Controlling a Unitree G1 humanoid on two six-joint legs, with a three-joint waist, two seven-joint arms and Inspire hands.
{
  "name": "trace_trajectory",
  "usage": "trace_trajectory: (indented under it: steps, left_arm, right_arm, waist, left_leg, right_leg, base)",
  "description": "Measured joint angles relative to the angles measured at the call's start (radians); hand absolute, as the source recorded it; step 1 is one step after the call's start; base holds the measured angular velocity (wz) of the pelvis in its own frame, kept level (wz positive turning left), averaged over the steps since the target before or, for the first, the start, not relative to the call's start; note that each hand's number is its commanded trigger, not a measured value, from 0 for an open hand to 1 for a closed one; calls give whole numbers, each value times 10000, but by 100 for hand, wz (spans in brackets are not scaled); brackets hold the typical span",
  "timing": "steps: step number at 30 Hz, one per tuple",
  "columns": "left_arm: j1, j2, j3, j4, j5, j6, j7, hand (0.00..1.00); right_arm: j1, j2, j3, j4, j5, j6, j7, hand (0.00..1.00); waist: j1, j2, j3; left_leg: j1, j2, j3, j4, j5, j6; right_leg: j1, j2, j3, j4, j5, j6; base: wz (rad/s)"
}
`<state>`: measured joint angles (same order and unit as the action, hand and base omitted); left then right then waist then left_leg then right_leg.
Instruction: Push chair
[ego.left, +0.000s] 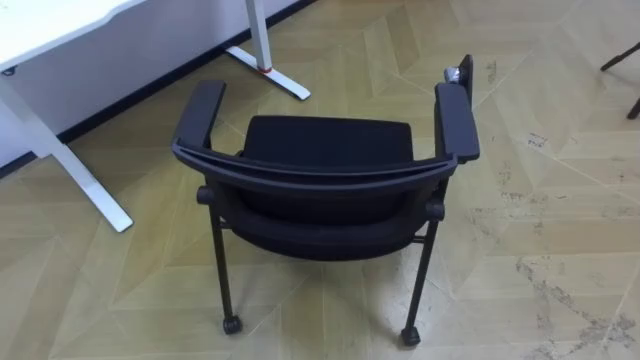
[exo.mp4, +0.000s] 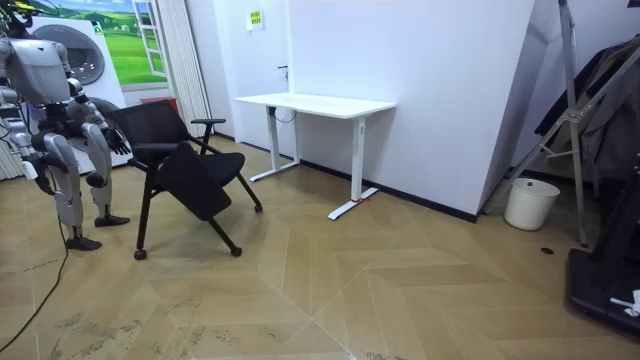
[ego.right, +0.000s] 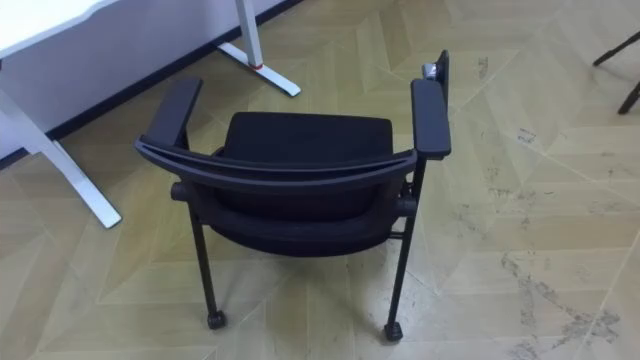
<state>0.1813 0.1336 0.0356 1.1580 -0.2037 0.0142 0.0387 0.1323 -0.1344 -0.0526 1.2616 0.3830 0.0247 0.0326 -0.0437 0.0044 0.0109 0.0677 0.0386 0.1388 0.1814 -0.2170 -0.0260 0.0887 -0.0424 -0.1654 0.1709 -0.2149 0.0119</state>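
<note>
Near casters (ego.left: 231, 324) suggest the chair (ego.left: 325, 140) rolls lightly if pushed at its stiff backrest (ego.left: 310, 172); neither left hand (exo.mp4: 118, 142) nor right hand (exo.mp4: 32, 168) is clenched.

Blk chair (ego.left: 325, 190) nr white desk (ego.left: 60, 150)

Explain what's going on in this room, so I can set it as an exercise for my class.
A humanoid robot stands just behind a black chair on wheels, on a wooden floor, looking down at its backrest and armrests. The chair faces roughly toward a white desk and stands apart from it, not tucked under. In the eye views the backrest is bare, so the push seems not to have begun yet.
</note>
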Motion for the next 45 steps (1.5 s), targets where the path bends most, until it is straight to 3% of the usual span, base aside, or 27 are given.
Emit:
trace_trajectory:
  steps: [5, 17, 26, 29, 33, 35, 37, 39, 40, 41, 43, 45]
  left_arm:
    - [-130, -9, 2, 17, 589, -32, 180, 0]
    - [-100, -47, 193, 6, 763, -86, 508, 0]
    - [89, -59, 964, -214, 914, -215, 1957, 0]
    - [78, -23, 1504, -368, 1709, -220, 2603, 0]
    - [-34, 215, 1786, -625, 3169, -276, 3403, 0]
    - [-80, 282, 2147, -1368, 3766, -187, 3536, 0]
    - [-191, 603, 2200, -2409, 4642, -311, 3918, 0]
    - [-444, 930, 2190, -2451, 5134, -459, 4171, 0]
    - [-622, 1123, 2187, -2485, 5381, -466, 4270, 0]
    - [-713, 1196, 2173, -2557, 5524, -451, 4293, 0]
    - [-990, 1320, 2169, -3144, 6425, -418, 4299, 0]
    - [-999, 1400, 2164, -3686, 7120, -412, 4300, 0]
  right_arm:
    - [-59, 2, -6, -12, -386, -109, -42, 0]
    - [-141, 21, -9, 28, -391, -110, -171, 0]
    - [-145, 23, -144, 160, -323, -98, -464, 0]
    - [-150, 8, -338, 141, -352, -128, -516, 0]
    - [-138, -110, -393, 151, -395, -245, -485, 0]
    - [-125, -176, -615, 130, -533, -237, -415, 0]
    - [-231, -335, -1001, 106, -948, -240, -398, 0]
    - [-297, -481, -1143, 103, -1107, -272, -335, 0]
    - [-249, -520, -1171, 89, -1058, -340, -293, 0]
    - [-310, -543, -1166, 68, -1029, -366, -281, 0]
    - [-300, -646, -1232, 162, -1033, -347, -163, 0]
    - [-193, -668, -1269, 174, -1042, -343, -69, 0]
  waist:
    - [-1, -19, 3]
    - [1, -80, 2]
    - [140, -35, -42]
    - [200, 41, -26]
    - [211, 176, -66]
    - [208, 250, -63]
    - [175, 391, -61]
    - [82, 496, -52]
    - [-53, 674, -106]
    - [-80, 658, -134]
    - [-89, 865, -90]
    - [-118, 913, -102]
  left_leg:
    - [-26, 0, 11, -1, 0, 1]
    - [65, 2, 19, -8, 0, 0]
    - [321, 0, 38, -3, 0, 1]
    - [320, 0, 2, 27, 0, 0]
    - [351, 1, -3, 36, 0, 1]
    - [353, 0, -15, 35, 0, 0]
    - [434, -3, -22, -21, 1, 1]
    - [507, -11, -15, -82, 0, 1]
    - [506, -11, -32, -86, 1, 1]
    - [496, -11, -31, -89, 1, 1]
    - [482, -17, -6, -110, 3, 2]
    - [493, -18, -5, -116, 3, 2]
  right_leg:
    - [10, 0, 7, 5, 0, 0]
    - [147, -1, -48, -20, 0, 1]
    - [333, -8, -33, -25, -2, 4]
    - [395, -3, -22, -21, -2, 4]
    - [398, 3, -21, -35, -3, 6]
    - [413, 1, -14, -27, 0, 5]
    - [456, 1, -21, -24, 1, 5]
    - [597, 4, -12, -38, 0, 6]
    - [609, 6, -24, -35, 0, 6]
    - [585, 7, -24, -34, 0, 6]
    - [533, 2, -4, -28, 1, 6]
    - [524, 0, -5, -32, 1, 6]
  base:
    - [0]
    - [0]
    - [-1]
    - [3]
    - [0]
    - [0]
    - [-2]
    - [-3]
    - [0]
    - [0]
    - [-2]
    - [0]
